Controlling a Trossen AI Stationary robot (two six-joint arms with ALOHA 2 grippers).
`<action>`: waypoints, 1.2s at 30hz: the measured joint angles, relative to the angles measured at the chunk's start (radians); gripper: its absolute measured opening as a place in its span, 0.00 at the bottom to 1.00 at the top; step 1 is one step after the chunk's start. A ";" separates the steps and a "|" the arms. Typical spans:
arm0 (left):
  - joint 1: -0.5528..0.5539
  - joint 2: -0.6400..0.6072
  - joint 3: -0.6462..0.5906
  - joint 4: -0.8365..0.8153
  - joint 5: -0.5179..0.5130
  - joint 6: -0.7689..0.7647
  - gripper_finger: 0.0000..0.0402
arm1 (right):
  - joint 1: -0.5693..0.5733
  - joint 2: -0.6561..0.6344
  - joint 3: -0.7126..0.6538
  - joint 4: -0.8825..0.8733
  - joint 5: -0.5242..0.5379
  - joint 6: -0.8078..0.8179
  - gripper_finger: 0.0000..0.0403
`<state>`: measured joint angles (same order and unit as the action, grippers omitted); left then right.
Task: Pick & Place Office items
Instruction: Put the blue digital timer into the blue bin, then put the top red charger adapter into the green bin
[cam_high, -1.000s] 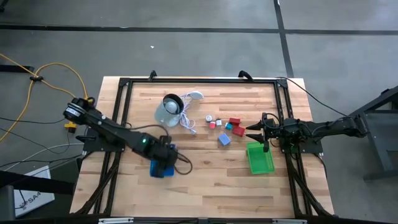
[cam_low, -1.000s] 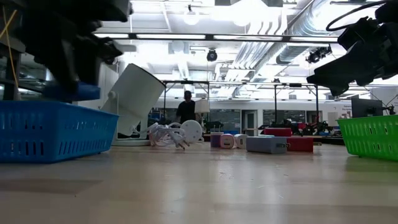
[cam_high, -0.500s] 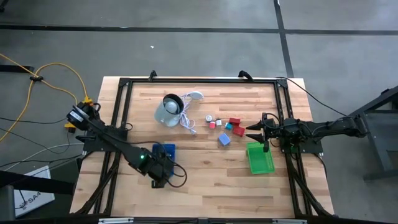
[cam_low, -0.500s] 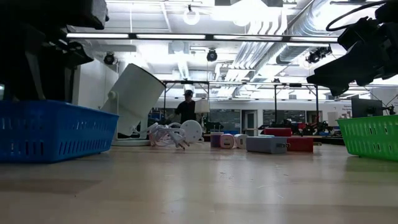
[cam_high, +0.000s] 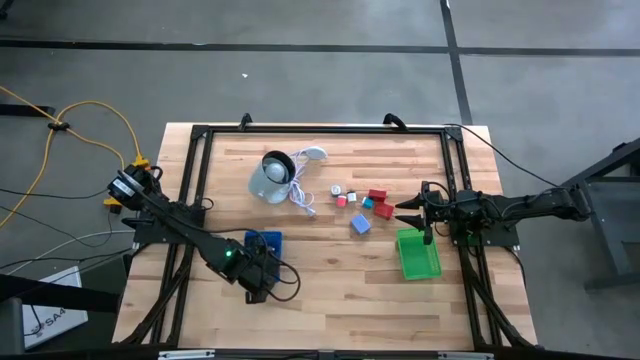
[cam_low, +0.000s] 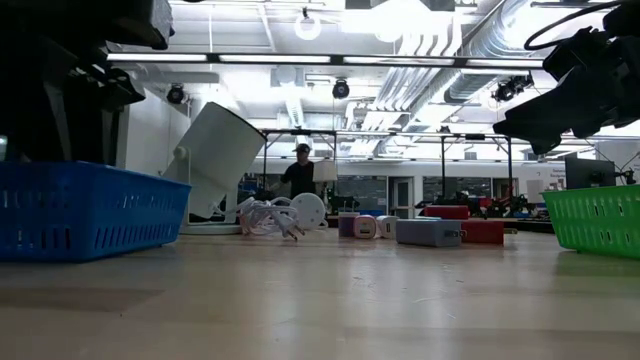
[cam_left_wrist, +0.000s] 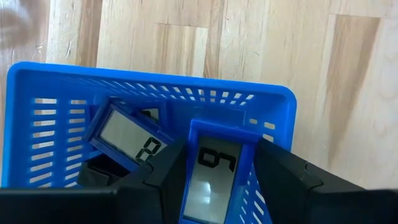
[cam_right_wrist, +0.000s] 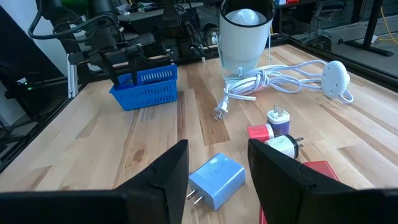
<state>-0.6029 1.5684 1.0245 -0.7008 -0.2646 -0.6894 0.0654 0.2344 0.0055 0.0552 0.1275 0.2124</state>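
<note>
Blue display piece (cam_left_wrist: 210, 180) reading "07" between left fingers (cam_left_wrist: 166, 180)

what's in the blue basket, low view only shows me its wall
Observer: Blue display pieces lie inside the basket.
Operator: is the left gripper holding anything
Observer: Yes. The left gripper is shut on another display piece, over the basket.
Operator: and the green basket
Observer: From above, nothing shows in the green basket. The right gripper hangs open next to it.
</note>
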 joint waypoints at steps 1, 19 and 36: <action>0.000 0.000 0.000 0.000 0.000 -0.004 0.41 | 0.000 0.000 0.000 0.000 0.000 0.000 0.38; 0.000 0.001 -0.015 0.002 0.012 -0.045 0.44 | 0.000 0.000 0.000 0.000 0.000 0.000 0.38; 0.005 0.001 -0.015 0.002 0.011 -0.033 0.53 | 0.000 0.000 0.000 0.000 0.000 0.000 0.38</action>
<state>-0.5976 1.5692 1.0096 -0.6991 -0.2532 -0.7223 0.0652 0.2346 0.0057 0.0551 0.1276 0.2127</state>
